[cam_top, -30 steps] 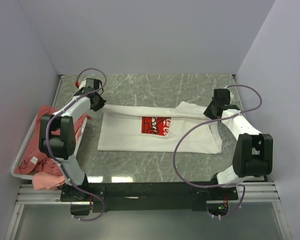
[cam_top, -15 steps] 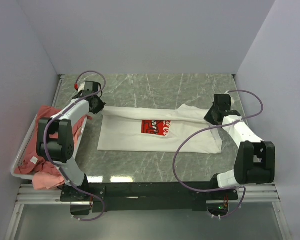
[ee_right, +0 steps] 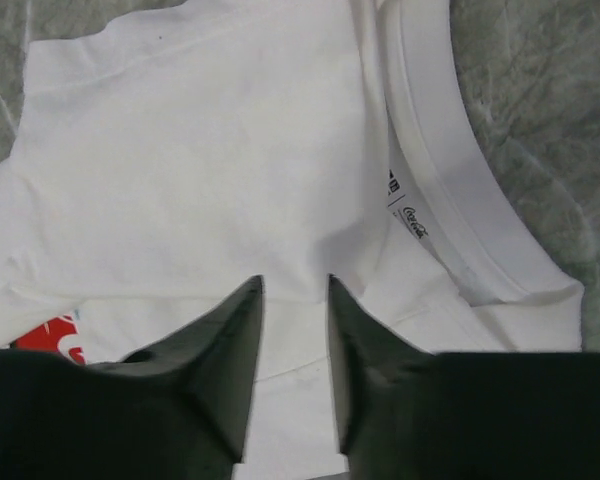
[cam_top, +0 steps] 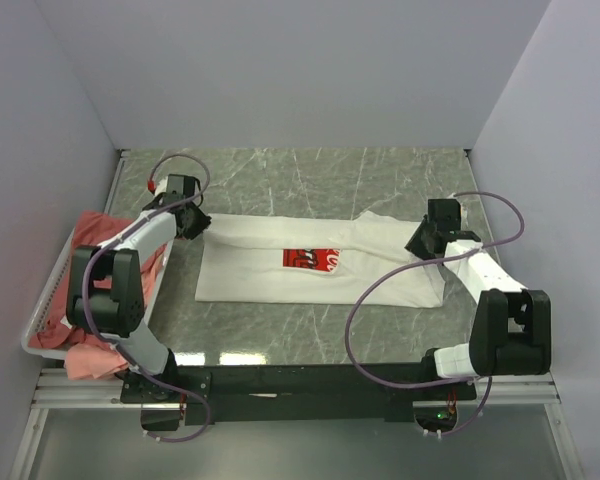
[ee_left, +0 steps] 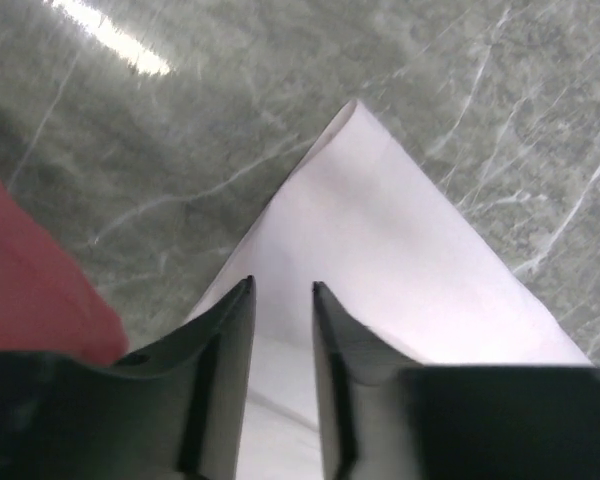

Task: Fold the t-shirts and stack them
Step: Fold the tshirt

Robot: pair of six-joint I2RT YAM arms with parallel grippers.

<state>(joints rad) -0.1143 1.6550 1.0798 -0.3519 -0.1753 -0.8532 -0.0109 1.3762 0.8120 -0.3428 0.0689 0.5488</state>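
We see the white tee (cam_top: 280, 282) spread on the marble surface (cam_top: 310, 180). Its far edge is drawn as a band over the body of the tee, and this flap hides the upper part of the red print (cam_top: 310, 260). The left claw (cam_top: 194, 222) is at the tee's far left corner. In the wrist view its fingers (ee_left: 230, 340) stand almost closed, the narrow gap between them filled with white cloth, and the pointed corner of the tee reaches out past the tips. The right claw (cam_top: 418, 244) is at the tee's far right end, near the collar (ee_right: 450, 200) and its label (ee_right: 405, 212). Its jaws are partly open above the white cloth. Left of the tee, pink tees (cam_top: 88, 358) lie heaped in a white basket (cam_top: 42, 310).
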